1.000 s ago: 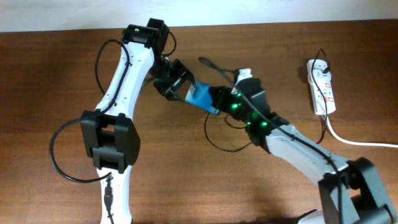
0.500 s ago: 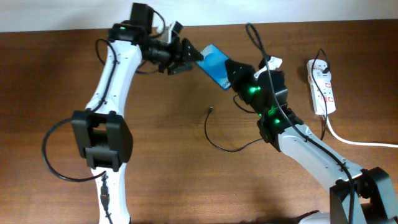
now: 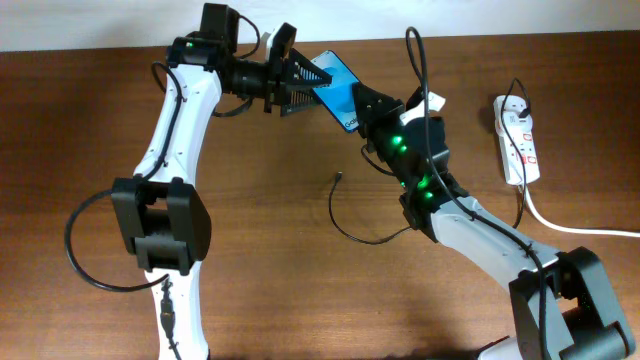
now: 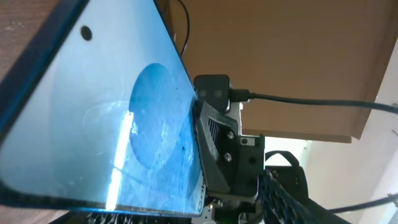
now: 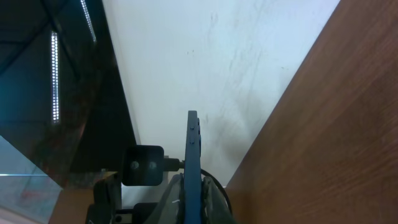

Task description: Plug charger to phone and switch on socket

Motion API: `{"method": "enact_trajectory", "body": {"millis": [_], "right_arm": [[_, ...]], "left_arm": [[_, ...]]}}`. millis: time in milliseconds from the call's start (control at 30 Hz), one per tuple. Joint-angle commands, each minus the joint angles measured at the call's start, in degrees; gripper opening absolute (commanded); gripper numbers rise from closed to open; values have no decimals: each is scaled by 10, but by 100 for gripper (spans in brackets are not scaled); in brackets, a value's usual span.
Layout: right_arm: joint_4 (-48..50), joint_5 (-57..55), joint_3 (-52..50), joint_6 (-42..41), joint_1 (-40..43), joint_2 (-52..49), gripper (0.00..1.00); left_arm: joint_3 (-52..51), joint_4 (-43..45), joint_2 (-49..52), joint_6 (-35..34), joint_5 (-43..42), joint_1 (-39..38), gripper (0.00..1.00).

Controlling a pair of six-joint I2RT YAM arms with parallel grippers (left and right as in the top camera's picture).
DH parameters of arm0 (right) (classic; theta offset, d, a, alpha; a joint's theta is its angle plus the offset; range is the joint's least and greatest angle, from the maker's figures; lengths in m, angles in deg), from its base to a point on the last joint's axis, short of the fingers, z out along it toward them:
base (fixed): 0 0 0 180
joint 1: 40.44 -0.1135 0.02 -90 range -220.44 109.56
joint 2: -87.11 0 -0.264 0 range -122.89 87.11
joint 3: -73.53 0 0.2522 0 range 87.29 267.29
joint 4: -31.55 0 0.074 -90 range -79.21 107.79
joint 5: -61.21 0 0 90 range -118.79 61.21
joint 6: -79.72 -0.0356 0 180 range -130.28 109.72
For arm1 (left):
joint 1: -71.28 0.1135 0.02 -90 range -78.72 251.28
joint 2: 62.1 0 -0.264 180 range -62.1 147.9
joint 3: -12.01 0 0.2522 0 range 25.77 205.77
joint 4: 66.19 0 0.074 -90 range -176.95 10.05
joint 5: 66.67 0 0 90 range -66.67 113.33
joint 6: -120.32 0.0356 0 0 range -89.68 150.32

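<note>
Overhead view: the right hand grasps one end of the phone, which is held off the table near its far edge. The left hand meets the opposite end; its grip cannot be determined. The charger lies loose on the table, well apart from the socket.

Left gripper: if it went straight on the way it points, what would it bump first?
The phone, I think. The left gripper points right at the phone's near end, and the right gripper holds the phone up from the other side. From above they look nearly touching, though depth is hard to judge.
</note>
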Motion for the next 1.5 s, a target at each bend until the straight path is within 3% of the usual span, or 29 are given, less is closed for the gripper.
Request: {"method": "enact_trajectory", "body": {"millis": [0, 100, 367, 700, 933, 1467], "right_arm": [[-6, -34, 30, -4, -23, 5, 4], [-34, -71, 43, -4, -37, 5, 4], [-85, -124, 68, -4, -81, 5, 4], [-115, -116, 68, -4, -85, 5, 4], [-111, -106, 68, -5, -89, -6, 4], [-97, -97, 68, -4, -96, -13, 4]], "left_arm": [[4, 2, -10, 5, -2, 2, 65], [4, 2, -10, 5, 17, -1, 57], [4, 38, -10, -64, 67, -22, 50], [4, 240, -10, -277, 103, -37, 34], [4, 344, -10, -372, 143, -53, 26], [4, 403, -10, -386, 244, -77, 10]]}}
